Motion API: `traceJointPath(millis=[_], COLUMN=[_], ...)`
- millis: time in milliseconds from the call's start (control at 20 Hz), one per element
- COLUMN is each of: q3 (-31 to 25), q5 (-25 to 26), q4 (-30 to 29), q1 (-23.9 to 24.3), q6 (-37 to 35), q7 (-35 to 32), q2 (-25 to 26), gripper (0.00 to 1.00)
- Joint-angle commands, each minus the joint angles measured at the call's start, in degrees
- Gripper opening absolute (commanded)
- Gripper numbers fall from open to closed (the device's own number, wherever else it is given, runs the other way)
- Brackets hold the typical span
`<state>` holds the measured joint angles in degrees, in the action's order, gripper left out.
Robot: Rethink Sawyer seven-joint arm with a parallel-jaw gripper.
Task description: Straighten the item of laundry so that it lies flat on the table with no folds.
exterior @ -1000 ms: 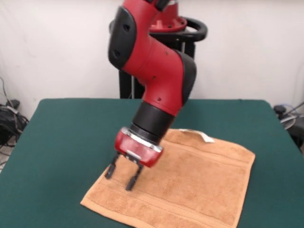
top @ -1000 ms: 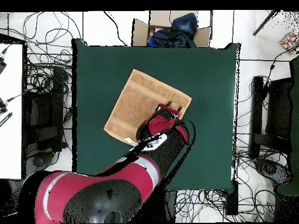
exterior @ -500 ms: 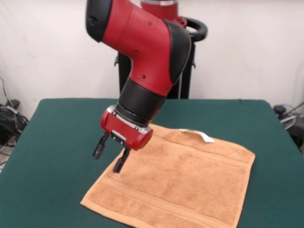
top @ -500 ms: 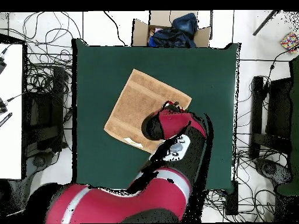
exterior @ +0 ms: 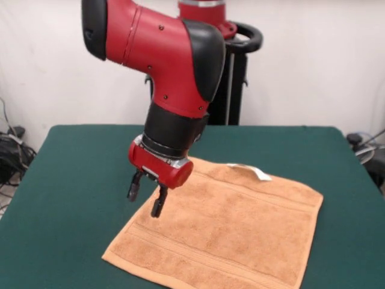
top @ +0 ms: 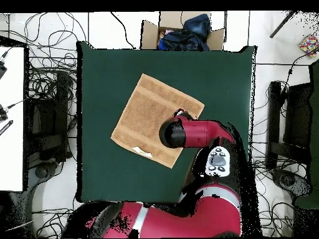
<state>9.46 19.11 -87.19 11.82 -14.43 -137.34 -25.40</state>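
Orange-tan towel (exterior: 228, 232) flat on green table (exterior: 78, 174) | white tag (exterior: 260, 174), no legible writing | claw (exterior: 144, 199) spread, empty

The wide rectangular bench (exterior: 78, 174) with its dark green felt-like top carries one thing: a roughly square orange-tan terry-cloth towel (exterior: 234, 232), spread flat and turned cornerwise to the bench's edges, its small white tag (exterior: 261, 174) at the far edge.

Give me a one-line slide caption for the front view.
Sawyer's open gripper hovers at the edge of the flat orange-tan towel on the green table.
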Motion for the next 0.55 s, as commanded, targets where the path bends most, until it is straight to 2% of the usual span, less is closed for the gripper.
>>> traceJointPath(millis=[50,550], q3=[-13.31,-15.7], q5=[5.15,10.87], q4=[-7.5,-9.52], q1=[1.95,2.89], q6=[-9.46,-9.73], q7=[14.21,11.69], q2=[-1.29,-3.17], gripper=[1.0,1.0])
